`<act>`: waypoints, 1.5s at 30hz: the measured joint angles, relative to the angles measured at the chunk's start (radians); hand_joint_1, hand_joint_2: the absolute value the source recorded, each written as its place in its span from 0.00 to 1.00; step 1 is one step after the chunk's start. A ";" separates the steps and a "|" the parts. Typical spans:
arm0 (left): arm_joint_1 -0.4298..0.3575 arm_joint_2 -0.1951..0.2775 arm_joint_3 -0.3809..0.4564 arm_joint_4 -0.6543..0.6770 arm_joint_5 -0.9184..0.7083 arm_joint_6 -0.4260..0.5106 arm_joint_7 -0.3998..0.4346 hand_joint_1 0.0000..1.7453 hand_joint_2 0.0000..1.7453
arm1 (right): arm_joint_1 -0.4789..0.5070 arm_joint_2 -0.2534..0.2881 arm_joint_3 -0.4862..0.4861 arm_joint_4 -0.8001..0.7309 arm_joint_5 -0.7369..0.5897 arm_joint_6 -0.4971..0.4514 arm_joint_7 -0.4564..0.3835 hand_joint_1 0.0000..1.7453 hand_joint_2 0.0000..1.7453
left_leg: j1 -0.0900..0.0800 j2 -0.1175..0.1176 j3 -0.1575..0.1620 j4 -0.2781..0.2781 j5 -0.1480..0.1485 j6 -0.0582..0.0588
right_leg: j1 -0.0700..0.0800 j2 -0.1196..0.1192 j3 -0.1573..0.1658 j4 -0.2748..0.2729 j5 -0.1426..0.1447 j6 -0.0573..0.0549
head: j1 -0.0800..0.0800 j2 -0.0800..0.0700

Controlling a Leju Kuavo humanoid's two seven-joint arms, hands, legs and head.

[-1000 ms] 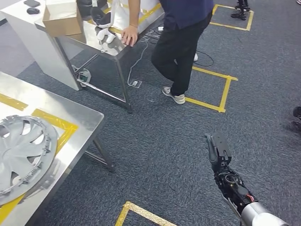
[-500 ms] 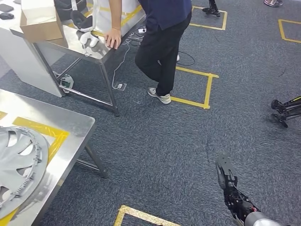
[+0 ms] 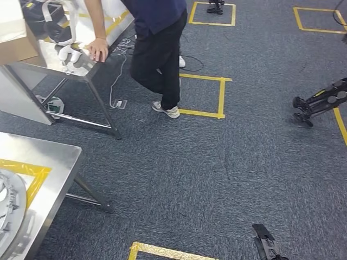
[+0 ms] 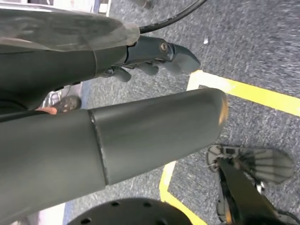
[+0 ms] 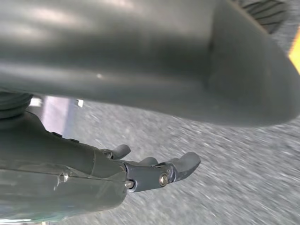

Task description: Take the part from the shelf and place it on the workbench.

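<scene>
Head view, ribbed silver wheel cover flat on brushed steel workbench, cut off at frame edge, coarse grey carpet, right hand empty with fingers apart, left hand likewise.

The camera swings right: the tabletop with its hubcap slides toward the left edge, and the right hand sinks to the bottom edge.

Person beside steel table
</scene>
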 joint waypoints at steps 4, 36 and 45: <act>0.003 0.003 0.000 0.000 -0.001 0.001 0.009 0.00 0.00 | 0.005 0.022 0.016 0.018 0.013 0.001 0.005 0.00 0.00 | -0.001 -0.017 -0.056 0.104 -0.011 0.006 | 0.005 0.039 -0.002 0.000 0.003 -0.004 | -0.014 0.000; 0.003 0.014 -0.015 0.000 -0.006 0.001 0.012 0.00 0.00 | 0.009 0.039 0.064 0.054 0.011 -0.004 -0.019 0.00 0.00 | -0.003 -0.028 -0.002 0.002 0.045 0.014 | 0.006 0.040 0.015 -0.001 -0.009 0.005 | -0.016 0.000; -0.001 0.011 -0.024 0.000 -0.017 0.001 0.002 0.00 0.00 | 0.009 0.042 0.065 0.057 0.007 -0.004 -0.029 0.00 0.00 | -0.002 -0.026 0.079 -0.193 0.121 0.049 | 0.010 0.027 -0.042 0.118 -0.077 0.040 | -0.004 0.000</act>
